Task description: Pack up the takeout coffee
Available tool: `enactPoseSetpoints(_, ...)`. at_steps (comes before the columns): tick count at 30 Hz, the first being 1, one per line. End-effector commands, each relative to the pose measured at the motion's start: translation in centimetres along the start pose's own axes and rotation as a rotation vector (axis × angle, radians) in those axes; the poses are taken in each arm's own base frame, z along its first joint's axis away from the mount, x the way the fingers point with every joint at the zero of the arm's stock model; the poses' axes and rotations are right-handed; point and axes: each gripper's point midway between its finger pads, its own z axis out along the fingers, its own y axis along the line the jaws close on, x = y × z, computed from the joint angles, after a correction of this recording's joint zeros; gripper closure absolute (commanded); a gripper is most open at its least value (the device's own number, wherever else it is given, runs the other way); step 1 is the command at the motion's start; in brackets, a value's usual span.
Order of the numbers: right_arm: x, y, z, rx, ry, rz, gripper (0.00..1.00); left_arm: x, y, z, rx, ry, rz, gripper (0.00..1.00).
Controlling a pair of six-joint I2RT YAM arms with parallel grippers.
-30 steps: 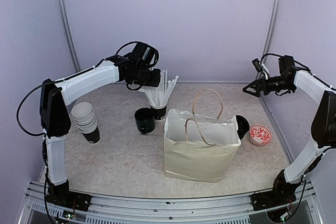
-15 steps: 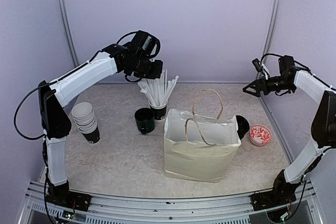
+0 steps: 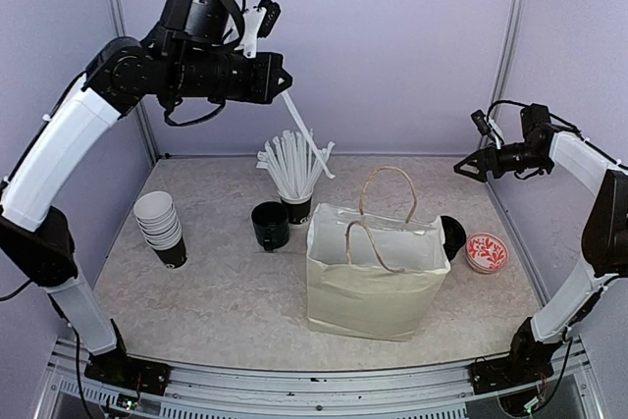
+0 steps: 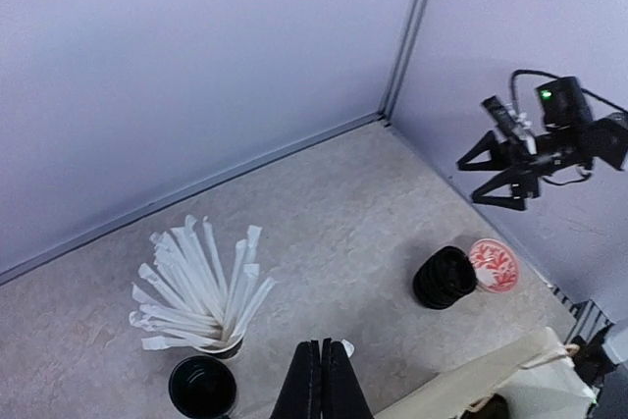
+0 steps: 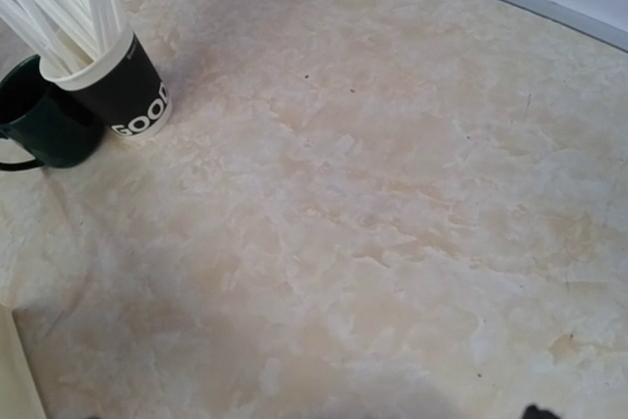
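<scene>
Straw [image 3: 299,120] is seemingly pinched in the shut jaws of the left gripper [image 3: 287,83], held high; the jaws of the right gripper [image 3: 469,166] are spread. Takeout cups [image 3: 160,228] are stacked on the bench [image 3: 226,291], left of the bag [image 3: 368,291]. Lowering should be done upright, into the bag's mouth.

SITE: robot test cell, lab type | EVIDENCE: plain lilac walls [image 3: 392,46] across upper frame; metal corner posts [image 3: 509,46] upper left, upper right; marbled tabletop [image 3: 226,291] centre; aluminium rail [image 3: 314,387] along bottom edge, arm bases [image 3: 118,365] bolted on
</scene>
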Motion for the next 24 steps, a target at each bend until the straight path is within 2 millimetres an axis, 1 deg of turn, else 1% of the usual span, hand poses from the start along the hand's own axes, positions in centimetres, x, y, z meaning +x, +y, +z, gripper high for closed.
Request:
enactPoseSetpoints(1, -0.3, 0.4, -0.2, -0.011, -0.003, -0.014, 0.1, -4.0, -3.5, -7.1, 0.118, -0.181, 0.054, 1.0)
enactPoseSetpoints(3, -0.3, 0.4, -0.1, -0.011, -0.003, -0.014, 0.1, -4.5, -4.2, -9.1, 0.158, -0.221, 0.047, 1.0)
enactPoseSetpoints(4, -0.4, 0.4, -0.2, -0.011, -0.003, -0.014, 0.1, -4.9, -4.4, -10.4, 0.185, -0.241, 0.041, 1.0)
enactPoseSetpoints(6, -0.4, 0.5, -0.2, -0.013, -0.004, -0.016, 0.1, -4.9, -5.2, -11.7, 0.24, -0.248, 0.039, 1.0)
enactPoseSetpoints(8, -0.4, 0.6, -0.2, -0.013, -0.005, -0.018, 0.1, -4.3, -6.6, -12.4, 0.31, -0.236, 0.056, 1.0)
enactPoseSetpoints(11, -0.2, 0.7, -0.2, -0.015, -0.003, -0.017, 0.1, -3.3, -8.9, -12.9, 0.4, -0.214, 0.074, 1.0)
enactPoseSetpoints(13, -0.1, 0.8, -0.3, -0.016, -0.004, -0.019, 0.1, -2.5, -10.2, -12.8, 0.451, -0.186, 0.084, 1.0)
enactPoseSetpoints(17, -0.1, 1.0, -0.3, -0.016, -0.005, -0.023, 0.1, -0.8, -12.2, -11.3, 0.508, -0.122, 0.108, 1.0)
enactPoseSetpoints(20, 0.0, 1.1, -0.3, -0.021, -0.008, -0.022, 0.1, 0.6, -14.7, -9.7, 0.607, -0.088, 0.126, 1.0)
enactPoseSetpoints(23, -0.1, 1.1, -0.4, -0.023, -0.009, -0.024, 0.1, 2.1, -16.7, -7.5, 0.673, -0.073, 0.121, 1.0)
enactPoseSetpoints(24, -0.1, 1.2, -0.4, -0.025, -0.009, -0.025, 0.1, 3.0, -17.5, -6.5, 0.696, -0.054, 0.122, 1.0)
